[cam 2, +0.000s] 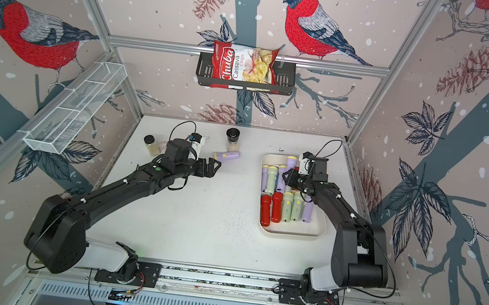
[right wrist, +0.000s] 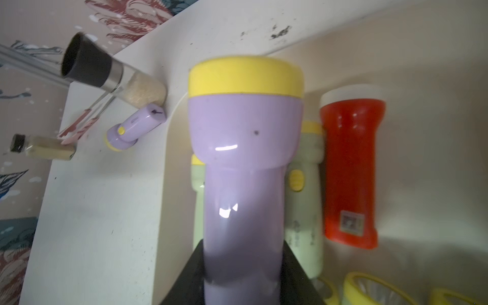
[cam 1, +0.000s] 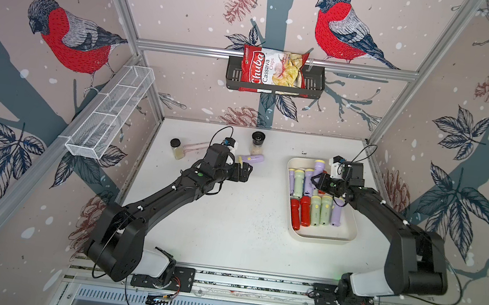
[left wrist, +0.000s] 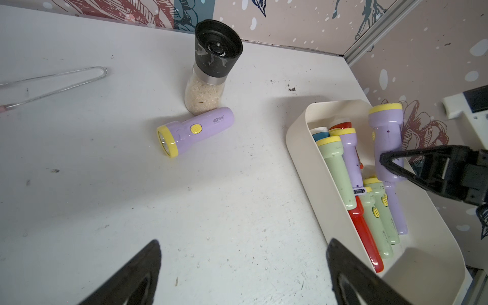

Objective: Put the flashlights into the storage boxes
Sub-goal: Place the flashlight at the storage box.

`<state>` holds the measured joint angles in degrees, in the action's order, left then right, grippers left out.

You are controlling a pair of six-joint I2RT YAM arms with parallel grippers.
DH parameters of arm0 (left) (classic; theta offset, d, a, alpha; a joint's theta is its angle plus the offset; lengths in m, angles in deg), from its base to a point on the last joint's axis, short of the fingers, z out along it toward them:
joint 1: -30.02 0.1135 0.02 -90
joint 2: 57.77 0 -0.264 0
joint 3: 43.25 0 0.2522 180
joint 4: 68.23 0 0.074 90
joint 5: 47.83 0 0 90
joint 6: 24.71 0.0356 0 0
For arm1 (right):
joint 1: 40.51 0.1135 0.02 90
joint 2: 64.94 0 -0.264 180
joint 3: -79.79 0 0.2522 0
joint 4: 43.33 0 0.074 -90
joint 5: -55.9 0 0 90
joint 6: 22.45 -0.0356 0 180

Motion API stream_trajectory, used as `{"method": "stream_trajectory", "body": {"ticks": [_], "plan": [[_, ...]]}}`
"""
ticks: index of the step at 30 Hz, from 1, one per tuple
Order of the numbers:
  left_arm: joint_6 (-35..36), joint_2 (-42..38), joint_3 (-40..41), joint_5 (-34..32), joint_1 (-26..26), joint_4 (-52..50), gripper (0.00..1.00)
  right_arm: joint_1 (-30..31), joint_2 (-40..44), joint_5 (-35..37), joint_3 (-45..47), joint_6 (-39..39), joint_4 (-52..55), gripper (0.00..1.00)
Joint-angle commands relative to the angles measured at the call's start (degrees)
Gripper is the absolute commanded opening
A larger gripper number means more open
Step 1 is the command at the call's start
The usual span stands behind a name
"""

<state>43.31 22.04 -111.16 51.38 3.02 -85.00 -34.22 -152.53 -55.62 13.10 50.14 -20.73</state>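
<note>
Your right gripper (cam 1: pixel 319 181) is clamped on the held flashlight (right wrist: pixel 245 158), over the tray (cam 1: pixel 321 238) at its back end; left gripper (left wrist: pixel 244 244) wide, empty; loose flashlight (left wrist: pixel 195 130) lies near the tabletop's back edge, beside the grinder (left wrist: pixel 211 66); looks light, stiff, slick; I'd grip mid-barrel.

Bright even light, soft shadows, blurred close-up

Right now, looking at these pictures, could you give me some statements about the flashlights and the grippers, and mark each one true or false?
1. The right gripper is shut on the held lilac flashlight above the tray. True.
2. The left gripper holds a red flashlight. False: it is open and empty.
3. Every flashlight is already in the tray. False: the loose lilac flashlight lies on the table beside the grinder.
4. The tray contains red flashlights. True.
</note>
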Motion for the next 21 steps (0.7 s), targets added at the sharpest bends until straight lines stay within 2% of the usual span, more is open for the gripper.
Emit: {"method": "stream_trajectory", "body": {"ticks": [1,11,15,21], "plan": [[1.1,0.3,-0.5,0.7,-0.1,1.9,0.96,-1.2,-3.1,0.3,-3.5,2.7,3.9,0.32],[1.7,1.4,-1.2,0.3,-0.1,1.6,0.96,-2.1,-8.6,2.9,-7.5,3.8,5.8,0.38],[1.8,1.4,-1.5,0.4,-0.2,1.3,0.96,-2.1,-9.1,5.0,-8.4,3.8,6.7,0.46],[2.0,0.9,-1.0,-0.2,-0.1,1.2,0.96,-2.4,-7.7,8.5,-8.6,3.5,7.0,0.41]]}}
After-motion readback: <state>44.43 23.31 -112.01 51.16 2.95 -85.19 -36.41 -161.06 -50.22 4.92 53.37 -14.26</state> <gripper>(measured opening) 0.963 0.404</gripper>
